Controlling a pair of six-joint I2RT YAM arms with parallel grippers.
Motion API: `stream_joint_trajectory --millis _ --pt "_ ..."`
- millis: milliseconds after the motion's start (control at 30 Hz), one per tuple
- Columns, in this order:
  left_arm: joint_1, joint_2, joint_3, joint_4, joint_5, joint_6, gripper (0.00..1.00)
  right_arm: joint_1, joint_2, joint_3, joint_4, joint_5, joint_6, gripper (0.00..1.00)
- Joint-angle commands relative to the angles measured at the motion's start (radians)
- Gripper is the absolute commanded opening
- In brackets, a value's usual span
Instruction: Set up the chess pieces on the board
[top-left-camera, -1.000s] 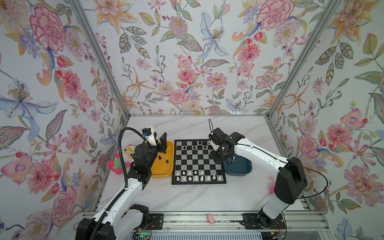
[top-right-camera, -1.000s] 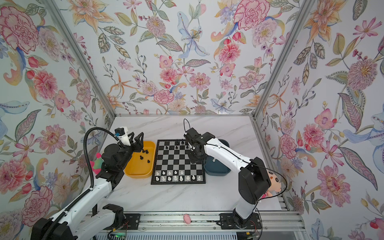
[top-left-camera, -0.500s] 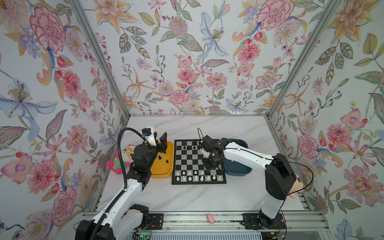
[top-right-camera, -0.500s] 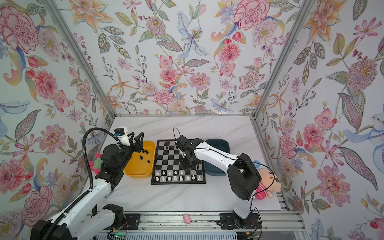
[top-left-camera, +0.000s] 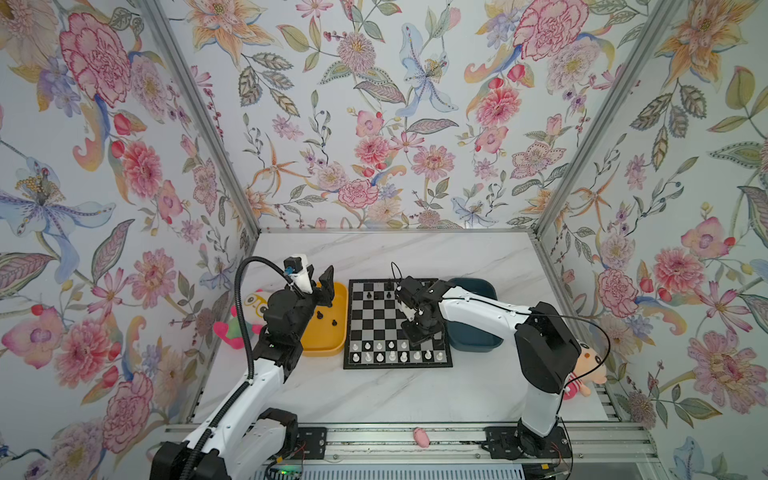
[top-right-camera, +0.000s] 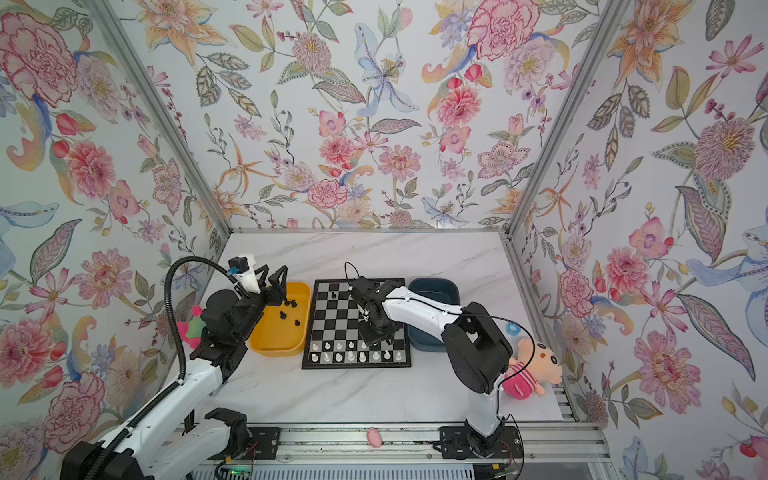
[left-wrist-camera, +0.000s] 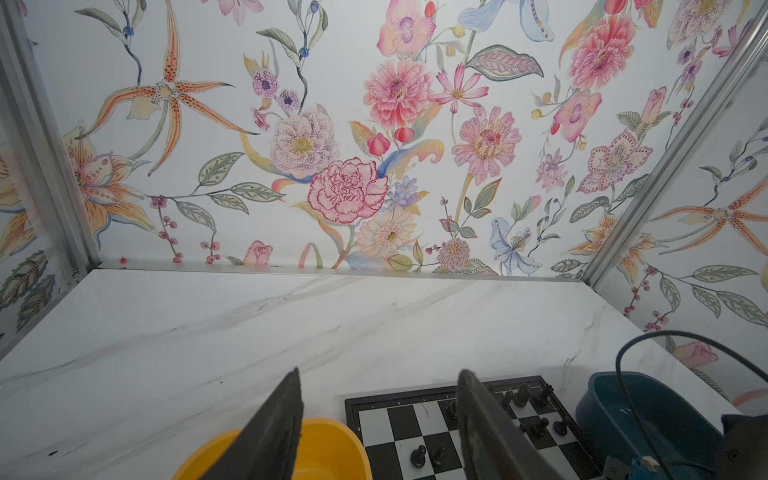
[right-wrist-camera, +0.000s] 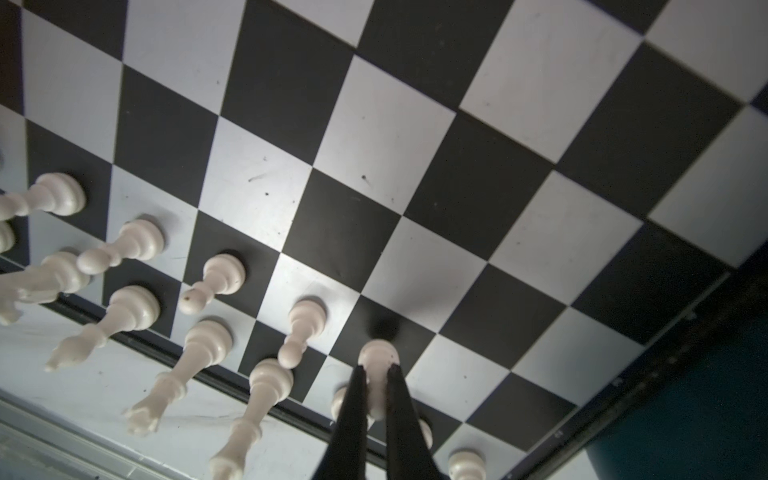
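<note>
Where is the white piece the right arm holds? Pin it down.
Right wrist view: the white piece is pinched in the right gripper over a black square of the board, next to the standing white pieces.

- board (right-wrist-camera: 374, 137): smooth, semi-gloss black and silver-grey squares with faint scuffs and specks.
- white chess pieces (right-wrist-camera: 218, 274): smooth, lightly glossy plastic.
- black chess pieces (left-wrist-camera: 417, 455): dark plastic with a dull sheen.
- table (top-left-camera: 374, 399): polished white marble-look top with grey veins.
- yellow tray (top-left-camera: 328, 347) and dark blue tray (top-left-camera: 478, 343): smooth plastic with a soft sheen.
- walls (top-left-camera: 374, 104): matt, floral-printed paper.
- frame rails (top-left-camera: 374, 436): brushed bare metal.
- plush toy (top-right-camera: 536, 365): soft cloth.
</note>
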Motion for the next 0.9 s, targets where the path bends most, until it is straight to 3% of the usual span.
stream_joint_trajectory --millis 0,433,867 --pt "0.012 -0.018 -0.015 0.012 0.003 0.002 0.61 0.008 0.021 -0.012 0.0 -0.002 0.013 0.07" --pt "0.012 -0.017 -0.015 0.012 0.001 0.003 0.61 0.013 0.048 -0.014 0.0 0.013 0.012 0.08" --pt "0.012 -0.017 -0.013 0.012 0.006 0.001 0.61 0.016 0.036 -0.009 -0.001 0.016 0.017 0.23"
